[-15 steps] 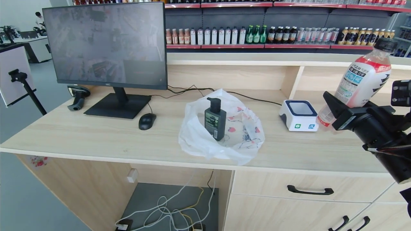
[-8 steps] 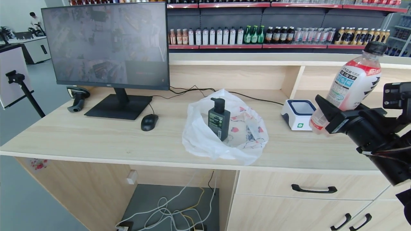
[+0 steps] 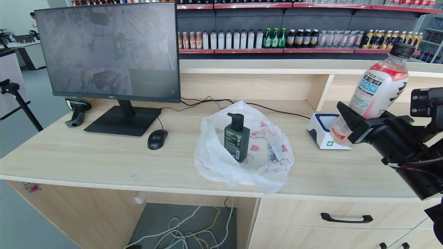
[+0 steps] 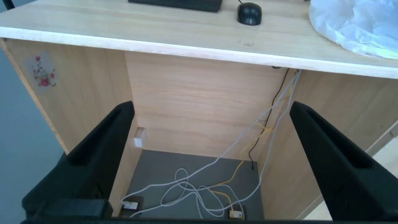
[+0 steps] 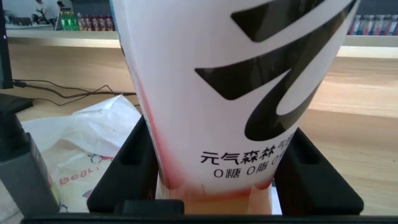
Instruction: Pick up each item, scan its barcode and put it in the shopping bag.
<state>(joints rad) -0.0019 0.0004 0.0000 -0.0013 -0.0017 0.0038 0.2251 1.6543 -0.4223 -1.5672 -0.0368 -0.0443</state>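
A pink drink bottle with a black cap and white label is held tilted just above the white, blue-topped scanner, while 1 dark pump bottle stands upright inside the open white shopping bag.

Right end effector raised, clamped; left end effector low, spread wide.

The bottle sits tilted in the right pincer, above the counter; the scanner stands just left of the pincer, below the bottle's base; farther left lies the bag, a pump bottle upright in it; beyond, the mouse; farthest left, the monitor.
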